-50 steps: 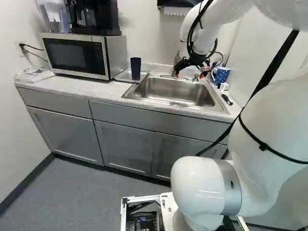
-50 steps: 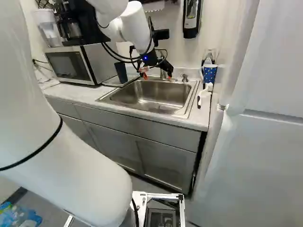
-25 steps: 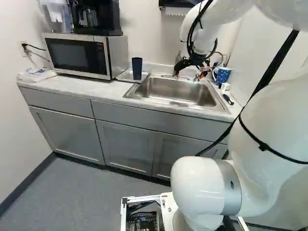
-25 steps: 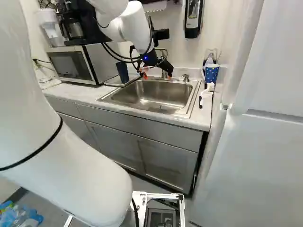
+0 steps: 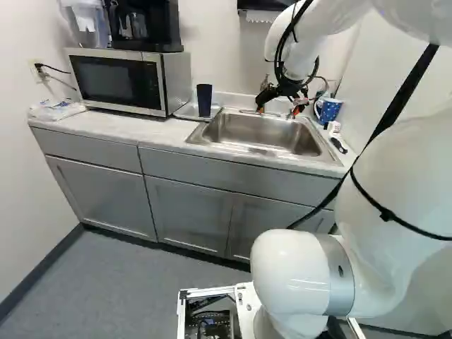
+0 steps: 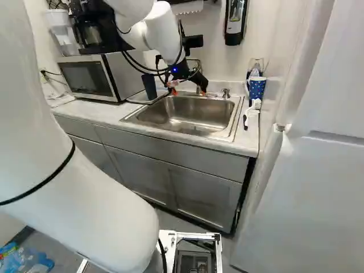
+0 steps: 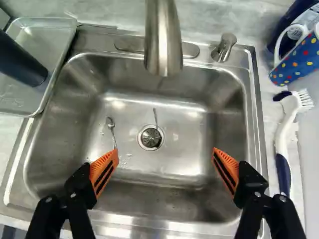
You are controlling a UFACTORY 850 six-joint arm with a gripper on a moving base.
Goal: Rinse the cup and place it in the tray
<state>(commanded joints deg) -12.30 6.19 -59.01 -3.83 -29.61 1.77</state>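
Hovering over the sink (image 7: 192, 129), your gripper (image 7: 165, 155) held nothing, fingers wide apart, while the dark cup (image 7: 21, 63) stood in the tray (image 7: 54, 37). You seemed past placing, with only a clear retreat needed

On 1 side of the sink (image 7: 189, 129), the wrist view cuts off the tray (image 7: 52, 37) and dark cup (image 7: 21, 62); across the sink, the dotted mug (image 7: 300, 59). Inside it, a small spoon lies near the drain.
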